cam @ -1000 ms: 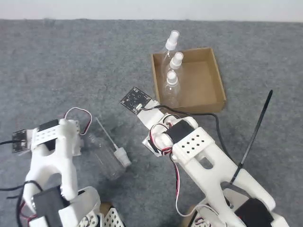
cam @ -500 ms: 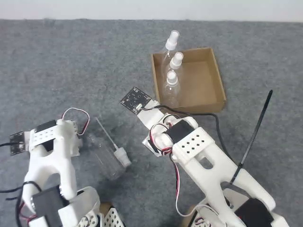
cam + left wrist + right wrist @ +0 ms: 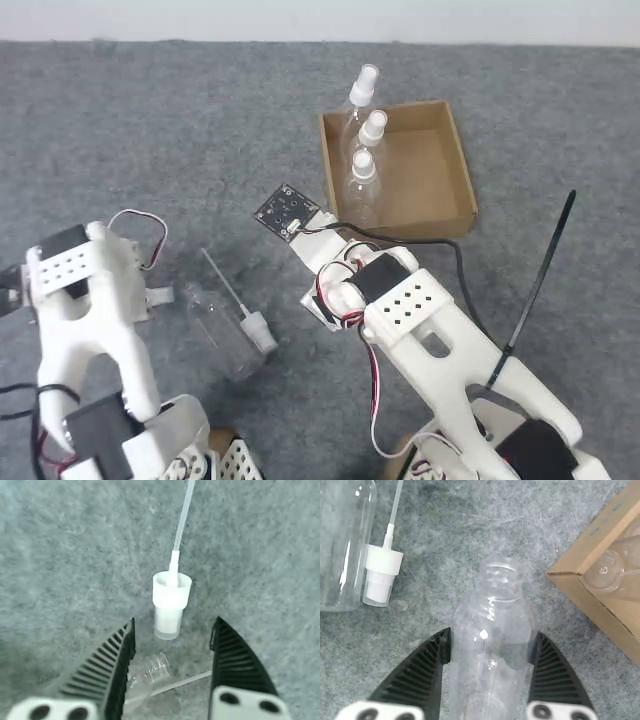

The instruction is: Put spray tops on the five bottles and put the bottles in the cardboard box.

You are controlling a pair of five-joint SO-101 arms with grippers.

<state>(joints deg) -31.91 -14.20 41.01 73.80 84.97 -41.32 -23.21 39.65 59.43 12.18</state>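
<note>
"Gripping anything, is the right gripper [image 3: 492,632]?"

"It is pinching an uncapped bottle [image 3: 496,595] between its two black ribbed fingers. The bottle's open neck is pointing out past the fingertips and is sitting near one corner of the cardboard box [image 3: 592,575], without touching it."

"What is standing in the cardboard box?"

"Three capped bottles [image 3: 362,185] are standing in a line against one wall of the box, and their white spray heads are rising above the clear bodies. The end one is poking up at the box's corner farthest from the arms."

"And what is the left gripper [image 3: 174,622] doing?"

"It is hanging over the grey carpet [image 3: 150,130], well apart from the box, with its fingers spread wide. A loose spray top [image 3: 171,605] is lying on the carpet between the fingertips and is touching neither of them. Its thin dip tube [image 3: 182,515] is stretching away from the gripper."

"Is another bottle lying out there?"

"Yes, a lying bottle [image 3: 222,335] with no top is resting on its side just beside the loose spray top, on the side facing the box. Its open neck is showing close to one of the left gripper's fingers."

"Anything else near the box?"

"A black cable tie [image 3: 540,280] is sticking up from the right arm, close to the box's near corner."
</note>
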